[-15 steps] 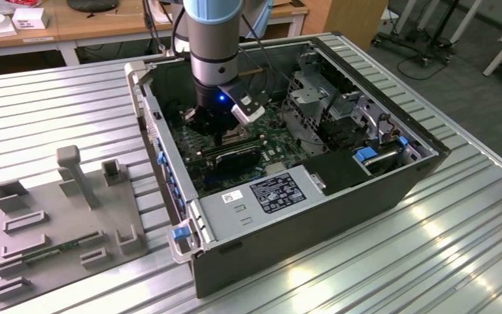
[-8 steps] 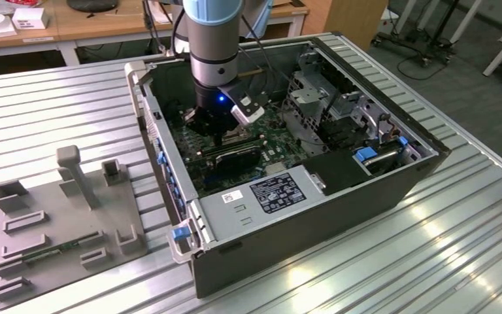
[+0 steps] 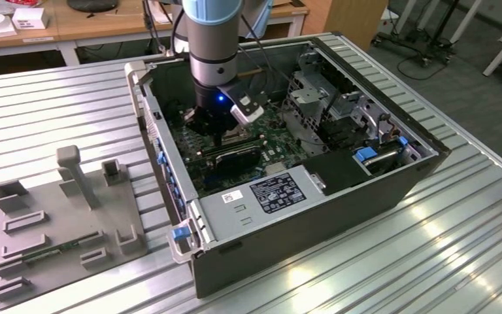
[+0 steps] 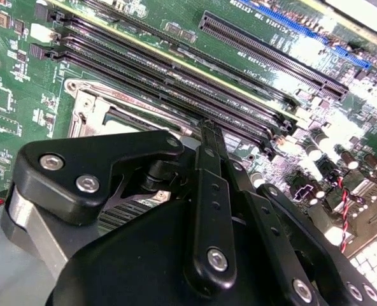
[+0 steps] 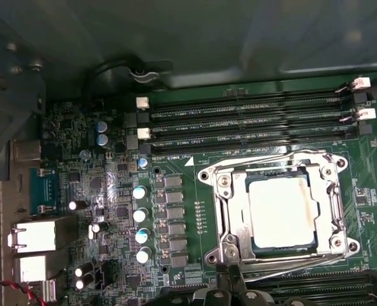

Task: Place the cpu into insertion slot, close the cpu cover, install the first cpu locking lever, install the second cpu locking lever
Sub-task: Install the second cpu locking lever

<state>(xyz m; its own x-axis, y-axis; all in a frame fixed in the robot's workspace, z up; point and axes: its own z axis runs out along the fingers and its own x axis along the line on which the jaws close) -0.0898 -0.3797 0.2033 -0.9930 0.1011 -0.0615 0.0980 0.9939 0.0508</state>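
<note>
- CPU, a pale silvery square, lies flat in the insertion slot, with the cpu cover framing it; from the first wrist view the cover looks folded down over the chip's edges, so the placing and closing seem done.
- Socket and chip sit on the green motherboard inside the open computer case, just beside the long black memory slots, on the exterior view's left half of the board.
- Locking levers look like thin wire bars along the socket's edges, one beside the memory slots and one on the opposite edge; whether either is hooked under its catch I cannot tell.
- Gripper hangs low over the socket's edge; in the second wrist view the black fingers look drawn close together, holding nothing.
- Doing the lever step well likely means pressing on the lever's bent end only, sweeping down and sideways under its hook, and keeping off the chip's face and the nearby capacitors.
- Arm stands nearly vertical, reaching straight down into the case from above, wrist pointing at the board.
</note>
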